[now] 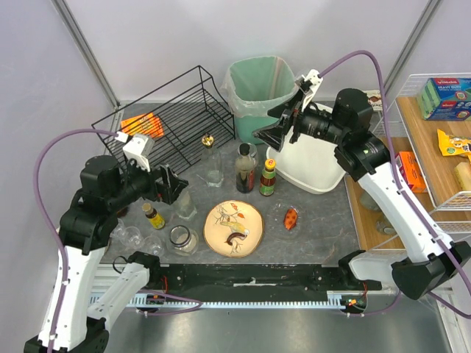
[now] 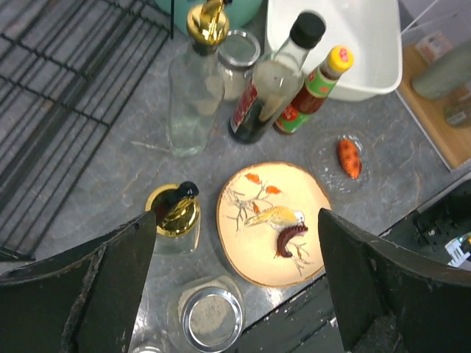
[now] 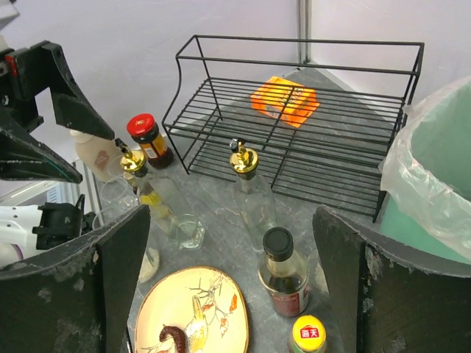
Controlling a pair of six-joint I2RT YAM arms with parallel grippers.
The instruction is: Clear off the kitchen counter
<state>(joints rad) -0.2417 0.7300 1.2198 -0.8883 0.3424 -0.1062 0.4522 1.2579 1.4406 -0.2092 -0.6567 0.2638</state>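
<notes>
The dark grey kitchen counter (image 1: 320, 224) holds a bird-painted plate (image 1: 234, 228), a clear bottle with a gold pourer (image 1: 212, 160), a dark sauce bottle (image 1: 245, 170), a yellow-capped red bottle (image 1: 268, 179), a small glass dish with an orange-red piece (image 1: 291, 218), a lidded jar (image 1: 182, 237) and a small gold-topped bottle (image 1: 153, 215). My left gripper (image 1: 171, 185) hovers open and empty above the small bottle and the plate (image 2: 274, 220). My right gripper (image 1: 283, 121) is open and empty, high over the dark bottle (image 3: 283, 276).
A black wire rack (image 1: 169, 110) with an orange packet (image 1: 140, 123) stands at the back left. A green-lined bin (image 1: 257, 84) and a white tub (image 1: 316, 173) are behind the bottles. Wooden shelves (image 1: 434, 154) are on the right.
</notes>
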